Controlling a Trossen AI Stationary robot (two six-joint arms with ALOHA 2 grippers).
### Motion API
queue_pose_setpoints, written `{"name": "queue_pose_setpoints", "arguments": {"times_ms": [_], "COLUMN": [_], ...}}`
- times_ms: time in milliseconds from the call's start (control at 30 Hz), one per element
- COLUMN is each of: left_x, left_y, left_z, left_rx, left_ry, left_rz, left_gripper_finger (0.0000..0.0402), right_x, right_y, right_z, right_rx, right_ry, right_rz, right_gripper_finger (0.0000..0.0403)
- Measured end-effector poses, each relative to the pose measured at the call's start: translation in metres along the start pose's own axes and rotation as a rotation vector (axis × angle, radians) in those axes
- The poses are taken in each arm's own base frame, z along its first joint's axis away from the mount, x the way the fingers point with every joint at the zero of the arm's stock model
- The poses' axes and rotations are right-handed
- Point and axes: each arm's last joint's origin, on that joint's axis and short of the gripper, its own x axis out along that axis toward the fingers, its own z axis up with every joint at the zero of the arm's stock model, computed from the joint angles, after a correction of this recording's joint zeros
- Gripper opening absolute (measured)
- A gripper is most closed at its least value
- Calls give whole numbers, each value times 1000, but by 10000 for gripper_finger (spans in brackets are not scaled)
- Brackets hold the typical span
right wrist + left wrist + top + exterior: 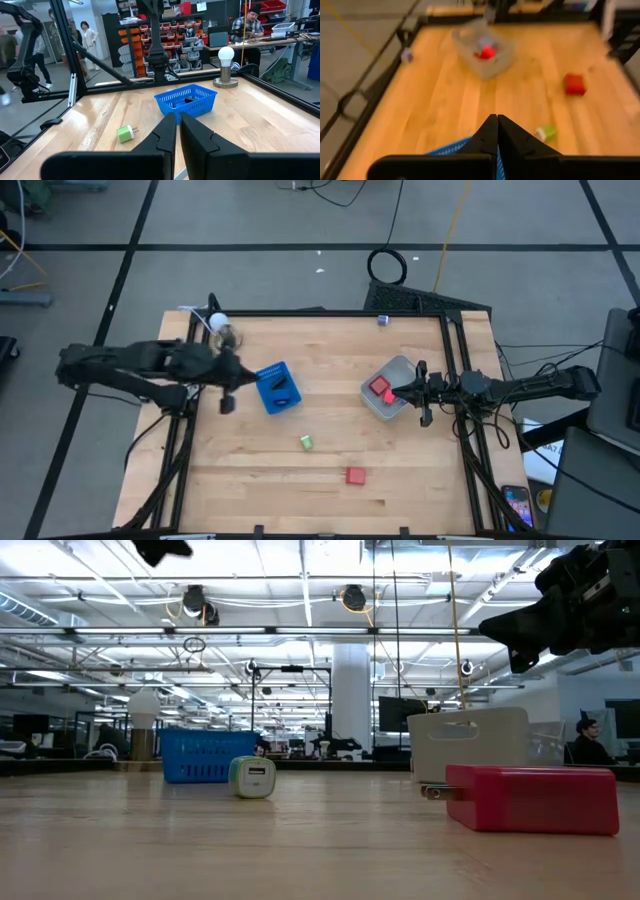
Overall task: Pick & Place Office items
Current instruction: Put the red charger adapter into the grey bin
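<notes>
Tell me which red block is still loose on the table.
The red block near the front edge, beside the green charger. The other red block sits inside the clear tub.

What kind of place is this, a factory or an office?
Probably a robotics lab or workshop: a wooden worktable framed in black metal, shelves of red and orange parts bins behind it, and people at desks with monitors in an open hall.

Both arms are dark, nearly black, built of chunky jointed segments with thin black cables along them. The left tool (497, 131) and right tool (177, 126) each end in two matte black, wedge-shaped fingers on a broad black crossbar.
</notes>
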Motion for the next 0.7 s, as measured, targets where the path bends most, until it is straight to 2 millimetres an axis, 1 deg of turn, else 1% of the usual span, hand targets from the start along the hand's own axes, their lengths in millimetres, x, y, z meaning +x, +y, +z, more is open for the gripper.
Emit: {"name": "queue_pose_setpoints", "arguments": {"times_ms": [67, 167, 267, 367, 467, 600, 700], "left_x": [-16, -33, -38, -38, -33, -22, -18], "left_y": [-1, -1, -2, -3, -2, -1, 1], "left_z": [-5, -15, -32, -52, -72, -101, -116], "left_rx": [6, 16, 53, 94, 93, 80, 55], "left_ry": [-62, -167, -259, -355, -439, -487, -521], "left_rz": [-5, 5, -14, -46, -28, 0, 6], "left_gripper_finger": [8, 4, 4, 4, 3, 2, 3], "right_x": [0, 0, 0, 0, 0, 0, 0], "right_y": [0, 0, 0, 0, 0, 0, 0], "right_z": [0, 0, 0, 0, 0, 0, 0], "right_rx": [0, 0, 0, 0, 0, 0, 0], "right_ry": [0, 0, 0, 0, 0, 0, 0], "right_rz": [0, -1, -1, -1, -1, -1, -1], "right_gripper_finger": [15, 15, 15, 15, 15, 15, 15]}}
